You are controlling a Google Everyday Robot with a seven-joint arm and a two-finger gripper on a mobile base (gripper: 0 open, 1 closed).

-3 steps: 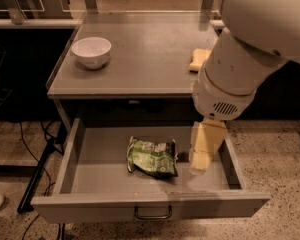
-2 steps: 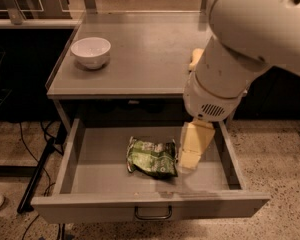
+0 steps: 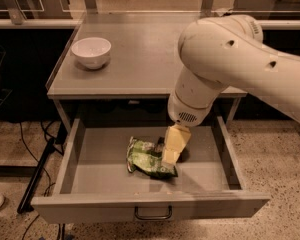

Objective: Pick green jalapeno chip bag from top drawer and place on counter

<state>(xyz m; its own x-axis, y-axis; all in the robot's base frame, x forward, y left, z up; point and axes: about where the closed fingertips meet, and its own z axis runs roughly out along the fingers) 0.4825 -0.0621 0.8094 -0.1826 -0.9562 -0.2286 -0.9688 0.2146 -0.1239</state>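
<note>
We see the drawer [image 3: 150, 208] pulled wide open below the tabletop [image 3: 135, 59], its flat front panel facing us with a dark loop handle [image 3: 153, 215] at its middle. The green chip bag [image 3: 146, 159] lies flat on the drawer floor, close to the centre and a little toward 6 o'clock, crinkled, with pale printing on its upper face. It sits well apart from both side walls.

The gripper [image 3: 170, 156] is down inside the drawer, at 3 o'clock from the bag. Its yellowish tip meets the bag's right edge, right against the foil or just over it. We cannot tell how far the gripper is open, nor whether it has any hold on the bag; from this angle it reads as one pale block. The bag itself rests on the drawer floor and is not lifted.

Above it, the thick white arm [image 3: 225, 59] comes in from 3 o'clock, crosses over the right part of the tabletop and bends down over the drawer's back edge.

On the tabletop, toward 10 o'clock, a white bowl [image 3: 91, 52] stands upright. A speckled floor [image 3: 270, 149] surrounds the stand, and dark cables [image 3: 35, 174] trail along it at 8 o'clock.
</note>
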